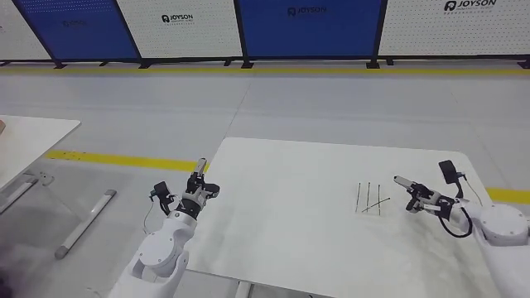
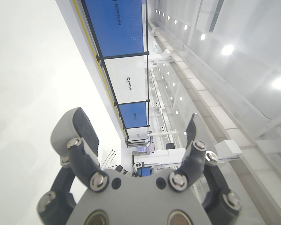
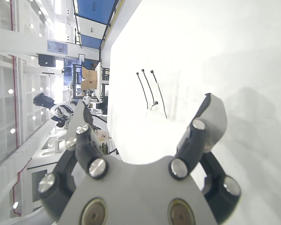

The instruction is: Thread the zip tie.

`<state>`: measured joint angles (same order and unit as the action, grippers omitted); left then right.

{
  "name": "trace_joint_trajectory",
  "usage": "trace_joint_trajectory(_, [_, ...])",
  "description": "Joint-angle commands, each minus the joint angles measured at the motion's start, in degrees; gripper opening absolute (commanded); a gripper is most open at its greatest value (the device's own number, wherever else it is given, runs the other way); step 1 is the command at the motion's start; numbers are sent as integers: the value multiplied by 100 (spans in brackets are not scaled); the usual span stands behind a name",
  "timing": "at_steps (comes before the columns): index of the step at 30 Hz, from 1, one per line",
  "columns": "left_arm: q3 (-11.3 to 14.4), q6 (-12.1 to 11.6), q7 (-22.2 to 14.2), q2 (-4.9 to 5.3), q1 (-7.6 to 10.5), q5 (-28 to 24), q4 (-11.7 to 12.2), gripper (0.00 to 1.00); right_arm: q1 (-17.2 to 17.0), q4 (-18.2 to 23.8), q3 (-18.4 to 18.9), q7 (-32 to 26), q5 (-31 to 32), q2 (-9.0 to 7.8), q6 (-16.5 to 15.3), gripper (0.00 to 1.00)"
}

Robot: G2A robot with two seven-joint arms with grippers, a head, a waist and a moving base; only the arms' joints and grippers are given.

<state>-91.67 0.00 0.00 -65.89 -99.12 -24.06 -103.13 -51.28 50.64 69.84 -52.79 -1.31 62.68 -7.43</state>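
Several thin black zip ties (image 1: 372,199) lie loose on the white table (image 1: 281,223), toward its right side; most are parallel and one lies across them. My right gripper (image 1: 403,184) is just right of them, open and holding nothing. In the right wrist view the zip ties (image 3: 149,90) lie a short way ahead of the open right gripper (image 3: 145,111). My left gripper (image 1: 199,178) is at the table's left edge, far from the ties, open and holding nothing. In the left wrist view the open left gripper (image 2: 138,129) has the zip ties (image 2: 111,155) small in the distance.
Another white table (image 1: 25,141) stands off to the left, with a gap of floor between. Blue and white pegboard panels (image 1: 310,8) line the back, beyond a yellow floor line (image 1: 124,161). The table surface (image 3: 201,24) around the ties is bare.
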Motion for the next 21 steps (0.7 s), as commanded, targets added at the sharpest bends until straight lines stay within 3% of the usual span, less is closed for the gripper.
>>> trace_joint_trajectory(1, [0,0,0,0,0,0,0,100,0,0,0,0,-1,0,1,100])
trace_joint_trajectory(7, [0,0,0,0,0,0,0,100,-12,5,-12,31,21,2,9,100])
trace_joint_trajectory(11, [0,0,0,0,0,0,0,100,34,69,-225,187,242,54,270,100])
trace_joint_trajectory(21, [0,0,0,0,0,0,0,100,222,-55,-466,151,428,122,394,100])
